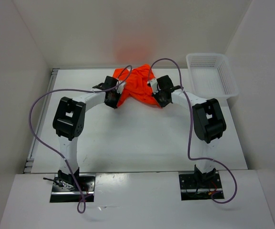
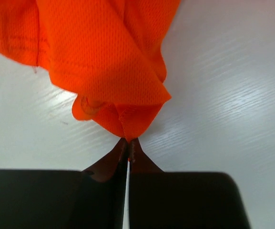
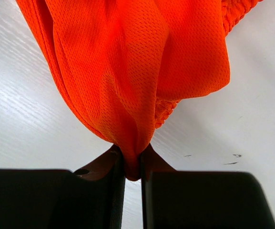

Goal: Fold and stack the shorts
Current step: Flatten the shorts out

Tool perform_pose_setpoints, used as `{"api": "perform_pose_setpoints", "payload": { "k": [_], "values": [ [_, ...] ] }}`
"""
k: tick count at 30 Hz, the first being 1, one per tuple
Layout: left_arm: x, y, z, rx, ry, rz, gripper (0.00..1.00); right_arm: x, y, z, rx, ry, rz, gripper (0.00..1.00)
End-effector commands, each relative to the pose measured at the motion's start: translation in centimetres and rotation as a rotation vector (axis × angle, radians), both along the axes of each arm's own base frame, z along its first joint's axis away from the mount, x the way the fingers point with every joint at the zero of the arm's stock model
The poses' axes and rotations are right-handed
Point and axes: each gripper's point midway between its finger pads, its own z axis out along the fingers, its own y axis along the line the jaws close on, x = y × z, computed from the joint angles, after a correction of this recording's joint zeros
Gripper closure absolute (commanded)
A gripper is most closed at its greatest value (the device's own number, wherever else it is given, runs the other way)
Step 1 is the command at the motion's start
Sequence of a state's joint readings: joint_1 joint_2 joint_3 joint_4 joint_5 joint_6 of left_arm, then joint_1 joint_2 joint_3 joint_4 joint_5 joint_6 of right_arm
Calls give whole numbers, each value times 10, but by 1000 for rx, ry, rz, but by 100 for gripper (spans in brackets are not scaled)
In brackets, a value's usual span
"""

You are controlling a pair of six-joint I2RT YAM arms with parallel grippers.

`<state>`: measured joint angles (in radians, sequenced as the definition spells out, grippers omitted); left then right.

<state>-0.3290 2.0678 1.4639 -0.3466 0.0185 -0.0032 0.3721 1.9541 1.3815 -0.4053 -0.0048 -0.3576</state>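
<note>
The bright orange shorts [image 1: 138, 87] lie bunched at the far middle of the table, between my two grippers. My left gripper [image 1: 112, 98] is at their left edge and is shut on a corner of the fabric [image 2: 127, 125]. My right gripper [image 1: 161, 98] is at their right edge and is shut on a thick fold of the shorts [image 3: 137, 138]. A bit of gathered waistband [image 3: 237, 12] shows at the top right of the right wrist view. The drawstring is hidden.
A white plastic mesh basket [image 1: 211, 75] stands at the far right of the table [image 1: 137, 138]. White walls close in the left, back and right sides. Purple cables loop over both arms.
</note>
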Motion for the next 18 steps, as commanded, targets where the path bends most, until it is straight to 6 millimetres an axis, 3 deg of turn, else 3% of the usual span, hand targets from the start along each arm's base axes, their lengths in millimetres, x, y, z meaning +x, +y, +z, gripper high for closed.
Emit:
{"api": "perform_pose_setpoints", "payload": {
  "k": [1,2,3,4,5,6,7,8,10,11,12,13,14,15,16,17,18],
  "values": [
    [18,-1,26,-92,2,-14,100,36,-3,59,-4,-187,-15,100],
    [29,1,48,-116,-34,-8,100,53,-6,84,-32,-264,-26,100],
    [50,3,98,-153,-120,-4,100,66,-8,102,-46,-330,-39,100],
    [63,23,125,-169,-163,31,100,76,-12,120,-67,-389,-56,100],
    [71,34,153,-183,-210,48,100,94,-23,154,-99,-479,-86,100],
    [81,48,192,-191,-268,73,100,99,-24,171,-102,-517,-87,100],
    [85,78,215,-199,-303,121,100,106,-31,186,-102,-549,-99,100],
    [81,94,240,-200,-344,147,100,108,-34,214,-89,-595,-99,100],
    [68,121,263,-194,-375,193,100,99,-37,229,-131,-607,-44,100],
    [50,141,271,-180,-384,236,100,91,-41,226,-154,-595,-26,100],
    [37,148,268,-175,-367,253,100,79,-44,243,-169,-619,4,100],
    [23,153,263,-171,-344,267,100,65,-50,225,-201,-565,27,100],
    [-1,162,250,-165,-308,293,100,54,-51,219,-212,-540,59,100],
    [-14,161,243,-163,-286,296,100,38,-54,229,-224,-549,100,100],
    [-31,167,249,-161,-301,312,100,20,-58,203,-244,-469,135,100],
    [-42,174,241,-158,-283,332,100,8,-60,197,-250,-443,160,100],
    [-56,172,218,-155,-228,337,100,-6,-60,204,-237,-447,186,100]
  ]
}}
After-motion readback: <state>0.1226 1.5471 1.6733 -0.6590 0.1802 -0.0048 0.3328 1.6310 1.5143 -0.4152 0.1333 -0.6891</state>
